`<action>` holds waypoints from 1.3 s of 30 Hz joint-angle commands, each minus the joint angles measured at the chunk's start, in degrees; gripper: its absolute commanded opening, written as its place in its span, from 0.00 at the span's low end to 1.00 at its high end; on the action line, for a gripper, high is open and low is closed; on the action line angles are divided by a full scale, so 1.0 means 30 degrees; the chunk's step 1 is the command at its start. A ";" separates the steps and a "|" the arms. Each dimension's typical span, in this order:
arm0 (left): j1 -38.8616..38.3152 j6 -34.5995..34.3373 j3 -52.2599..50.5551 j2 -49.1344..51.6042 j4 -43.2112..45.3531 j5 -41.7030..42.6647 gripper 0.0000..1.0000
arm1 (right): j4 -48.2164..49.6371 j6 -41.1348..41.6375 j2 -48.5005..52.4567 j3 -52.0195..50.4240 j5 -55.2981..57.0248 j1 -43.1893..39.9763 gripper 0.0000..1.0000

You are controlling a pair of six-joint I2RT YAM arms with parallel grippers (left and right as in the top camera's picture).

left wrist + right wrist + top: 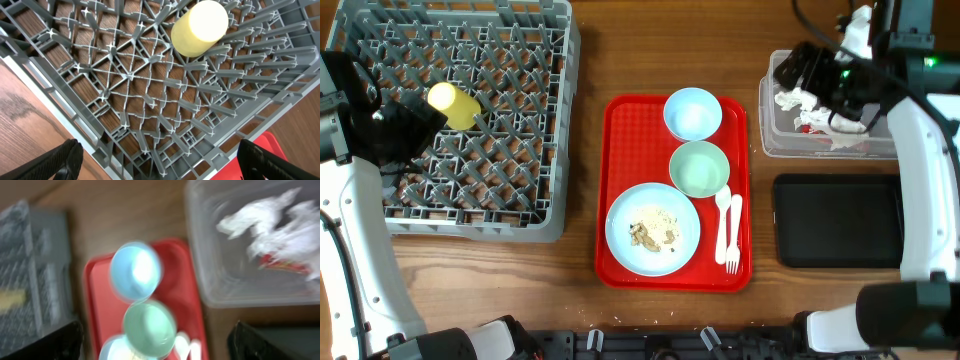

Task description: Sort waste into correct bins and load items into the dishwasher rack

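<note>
Left gripper (160, 165) over the rack (470, 225) at ten o'clock, right gripper (155, 342) over the tub (769, 120) at two, both spread empty; tilting the plate (628, 213) could spill its scraps (653, 232)

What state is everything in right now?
yellow cup: in the dishwasher rack, tilted among pegs
plate: on red tray, food scraps on it
blue bowl: upright, empty
green bowl: upright, empty
fork and spoon: lying on red tray
clear tub: holds napkins and wrapper
black tray: empty
left gripper: jaws open, empty
right gripper: jaws open, empty
</note>
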 commanded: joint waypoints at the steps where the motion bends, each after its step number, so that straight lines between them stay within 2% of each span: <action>1: 0.0087 -0.0117 0.0007 -0.0015 0.0058 -0.0197 1.00 | -0.2040 -0.1537 -0.0379 -0.0051 -0.1770 0.1712 0.97; 7: 0.0087 -0.0117 0.0007 -0.0015 0.0058 -0.0189 1.00 | -0.4007 -0.1953 -0.0219 -0.0481 -0.1508 0.5370 0.98; 9: 0.0087 -0.0117 0.0007 -0.0015 0.0066 -0.0189 1.00 | -0.3038 -0.1749 -0.0211 -0.1523 -0.1501 0.6972 0.98; 12: 0.0087 -0.0117 0.0007 -0.0015 0.0066 -0.0189 1.00 | -0.1122 0.0350 -0.0204 -0.3177 -0.0270 0.8553 0.97; 14: 0.0087 -0.0124 0.0007 -0.0015 0.0058 -0.0189 1.00 | 0.1311 0.2535 -0.0197 -0.4954 0.1530 0.9748 0.90; 15: 0.0087 -0.0117 0.0007 -0.0015 0.0066 -0.0197 1.00 | 0.2178 0.2900 -0.0197 -0.5501 0.1938 1.0061 0.88; 17: 0.0087 -0.0124 0.0007 -0.0015 0.0066 -0.0189 1.00 | 0.4524 0.4058 -0.0197 -0.6812 0.2943 1.0724 0.77; 19: 0.0087 -0.0117 0.0007 -0.0015 0.0058 -0.0197 1.00 | 0.6266 0.5391 -0.0189 -0.7766 0.3898 1.1183 0.70; 23: 0.0087 -0.0117 0.0007 -0.0015 0.0058 -0.0197 1.00 | 0.8604 0.7184 -0.0051 -0.9428 0.5646 1.1555 0.71; 32: 0.0087 -0.0117 0.0007 -0.0015 0.0058 -0.0189 1.00 | 0.9646 0.7053 0.1362 -0.9719 0.5384 1.1555 0.72; 37: 0.0087 -0.0117 0.0007 -0.0015 0.0066 -0.0189 1.00 | 0.8852 0.7074 -0.0255 -0.8684 0.4386 1.1249 0.77; 39: 0.0087 -0.0117 0.0007 -0.0015 0.0066 -0.0197 1.00 | 0.8123 0.7009 -0.1698 -0.7847 0.4736 1.0739 0.84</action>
